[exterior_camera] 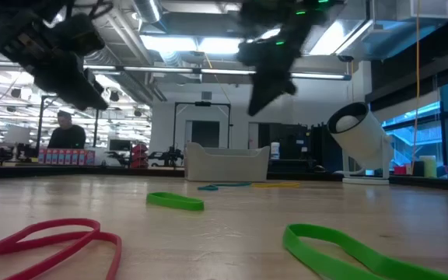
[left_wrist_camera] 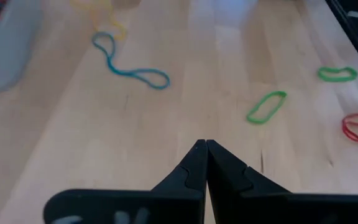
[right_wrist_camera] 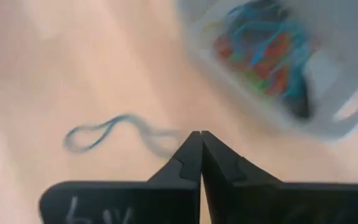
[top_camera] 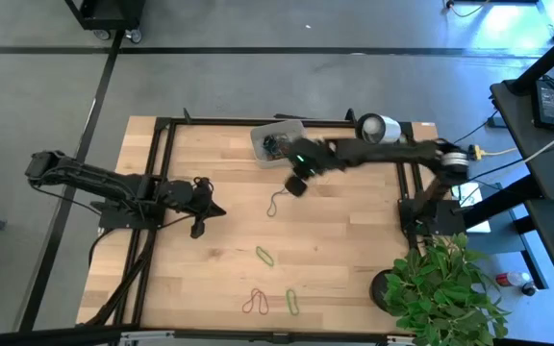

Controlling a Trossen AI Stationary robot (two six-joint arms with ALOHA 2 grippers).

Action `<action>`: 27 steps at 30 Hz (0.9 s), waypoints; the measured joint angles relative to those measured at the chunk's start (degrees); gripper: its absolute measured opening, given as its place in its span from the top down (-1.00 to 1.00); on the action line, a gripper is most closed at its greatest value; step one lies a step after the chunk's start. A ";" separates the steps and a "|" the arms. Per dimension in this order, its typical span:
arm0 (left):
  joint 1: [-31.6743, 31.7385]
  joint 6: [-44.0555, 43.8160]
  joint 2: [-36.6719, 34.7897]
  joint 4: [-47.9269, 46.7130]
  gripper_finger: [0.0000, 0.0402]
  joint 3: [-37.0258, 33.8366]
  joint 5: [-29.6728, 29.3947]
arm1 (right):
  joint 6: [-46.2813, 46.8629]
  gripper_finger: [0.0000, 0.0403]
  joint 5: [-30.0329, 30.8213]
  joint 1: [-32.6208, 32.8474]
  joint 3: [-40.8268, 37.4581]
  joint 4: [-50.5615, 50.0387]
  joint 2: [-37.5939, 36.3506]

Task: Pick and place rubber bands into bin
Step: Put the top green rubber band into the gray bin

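Note:
The bin stands at the table's far edge, with several coloured rubber bands inside it. Loose bands lie flat on the wood: a blue one near the middle, a green one, and another green and a red one near the front edge. My right gripper hovers shut just in front of the bin, above the table and beside the blue band, with nothing visible between its fingers. My left gripper is shut at the left, raised above the table.
A white round object with a dark face stands at the far right, next to the bin. A potted plant fills the near right corner. A yellow band lies near the bin. Wood stretches between the two arms.

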 joint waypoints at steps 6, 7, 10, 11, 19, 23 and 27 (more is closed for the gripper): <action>-5.67 0.17 1.88 -9.38 0.99 7.90 -9.19 | 9.08 0.96 -0.78 7.29 -23.33 12.95 -17.02; -6.62 0.17 2.97 -10.91 0.99 9.76 -10.41 | 10.62 0.97 -0.58 8.40 -26.54 14.25 -19.78; -9.28 -0.79 8.02 -15.39 1.00 15.15 -13.48 | 15.73 0.98 -0.51 11.75 -35.19 17.33 -27.48; -10.07 -1.31 10.25 -16.46 1.00 17.00 -14.23 | 17.11 0.98 -0.56 12.88 -37.64 18.18 -29.80; -13.75 1.88 32.95 -23.58 0.99 34.44 -15.18 | 21.24 0.99 -0.71 22.01 -50.23 19.60 -43.60; -13.98 6.86 43.94 -24.58 0.89 41.80 -11.83 | 20.59 0.98 -0.55 24.69 -53.58 19.58 -47.21; -13.28 5.58 53.11 -25.58 0.69 48.28 -10.90 | 19.67 0.99 -0.57 26.23 -55.80 19.47 -48.95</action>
